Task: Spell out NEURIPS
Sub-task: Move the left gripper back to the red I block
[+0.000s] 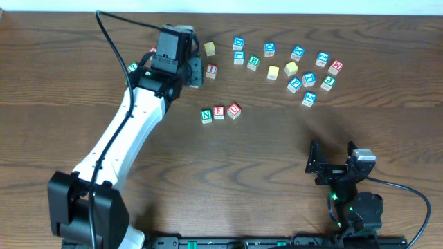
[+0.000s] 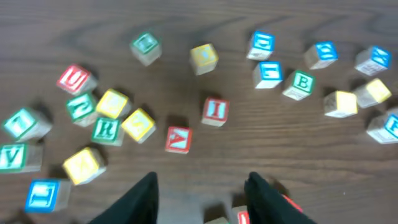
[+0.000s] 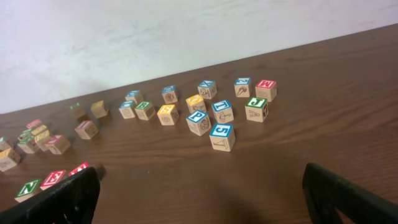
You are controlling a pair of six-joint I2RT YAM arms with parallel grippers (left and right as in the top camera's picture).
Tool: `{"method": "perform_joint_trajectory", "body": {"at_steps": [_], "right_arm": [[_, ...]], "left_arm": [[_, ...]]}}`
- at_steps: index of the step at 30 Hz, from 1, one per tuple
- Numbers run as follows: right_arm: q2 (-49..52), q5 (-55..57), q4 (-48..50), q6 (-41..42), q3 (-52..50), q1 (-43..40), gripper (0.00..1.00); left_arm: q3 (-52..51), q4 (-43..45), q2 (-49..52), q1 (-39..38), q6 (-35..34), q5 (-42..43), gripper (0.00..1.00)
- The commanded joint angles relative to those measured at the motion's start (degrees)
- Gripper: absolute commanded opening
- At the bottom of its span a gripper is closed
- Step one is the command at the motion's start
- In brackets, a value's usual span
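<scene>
Done so far on the table (image 1: pixel 277 159): N-E-U row (image 1: pixel 219 112), touching side by side; green R (image 2: pixel 106 129) packed tight among yellow cubes (image 2: pixel 138 124), red I (image 2: pixel 215 112) standing free. Left claw (image 2: pixel 202 182) half open and empty above the loose cubes, right claw (image 3: pixel 200 174) open too, holding nothing, well apart. Light, stiff, smooth wood, likely to twist if nipped on a corner: best pinched square across two opposite flat sides, from above.

Overhead looks down; left wrist nearer, both showing the I cube (image 1: pixel 211 70) (image 2: pixel 215 112); right wrist low, distant.
</scene>
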Motion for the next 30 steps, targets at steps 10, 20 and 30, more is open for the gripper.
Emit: {"method": "perform_joint_trajectory", "body": {"at_steps": [10,20,30], "right_arm": [[-0.1,0.3,-0.2,-0.3,-0.1,-0.5,0.99],[-0.1,0.3,-0.2,-0.3,-0.1,-0.5,0.99],[-0.1,0.3,-0.2,-0.3,-0.1,-0.5,0.99]], "left_arm": [[32.9,-17.0,25.4,0.1,7.0,1.1,0.60],[33.0,-13.9,34.8,-0.7,7.0,1.1,0.66],[32.9,-11.5,38.8,-0.7,7.0,1.1,0.75]]}}
